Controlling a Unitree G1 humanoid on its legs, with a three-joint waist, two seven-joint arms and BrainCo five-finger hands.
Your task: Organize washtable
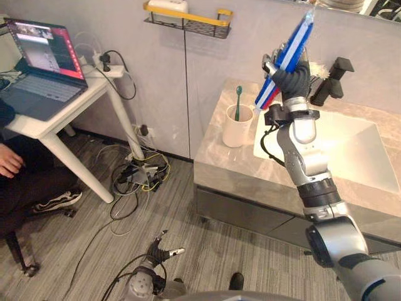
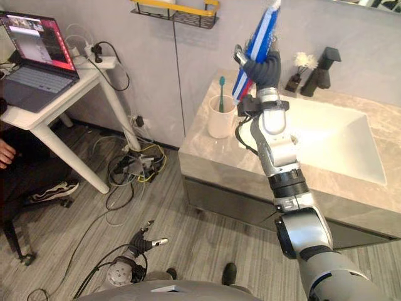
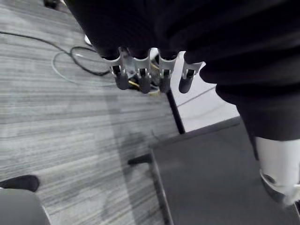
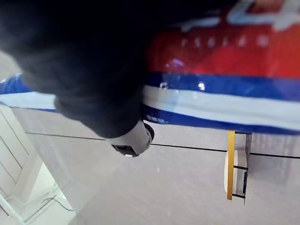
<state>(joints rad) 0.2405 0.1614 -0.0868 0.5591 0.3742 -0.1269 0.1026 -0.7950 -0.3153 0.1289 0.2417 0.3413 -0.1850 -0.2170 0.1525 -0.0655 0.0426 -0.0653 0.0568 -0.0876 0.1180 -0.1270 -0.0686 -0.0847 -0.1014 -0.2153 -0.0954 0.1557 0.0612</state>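
Room: grey wall, grey plank floor (image 1: 188, 213), stone washtable counter (image 1: 216, 160) with a white sink (image 1: 351, 150) set in it.
Right hand (image 1: 293, 76): I have it raised high above the counter, fingers curled round the toothpaste tube (image 1: 295, 41).
Tube: blue, white and red, tilted. Its long end sticks up past the fingers and its short end pokes out under the hand.
Cup (image 1: 237, 128): white, on the counter below and left of the right hand, apart from it.
Toothbrush (image 1: 239, 103): green, standing in the cup.
Faucet (image 1: 331, 80): black, just beyond the right hand at the back of the sink.
Wall shelf (image 1: 188, 22): yellow rim, on the wall left of the right hand.
Left hand (image 1: 156, 253): low by the floor, well apart from the washtable, fingers loose and spread, holding nothing.
Desk (image 1: 59, 122): white, far left of the left hand, open laptop (image 1: 47, 63) on top.
Person: a hand (image 1: 9, 164) showing beside the desk.
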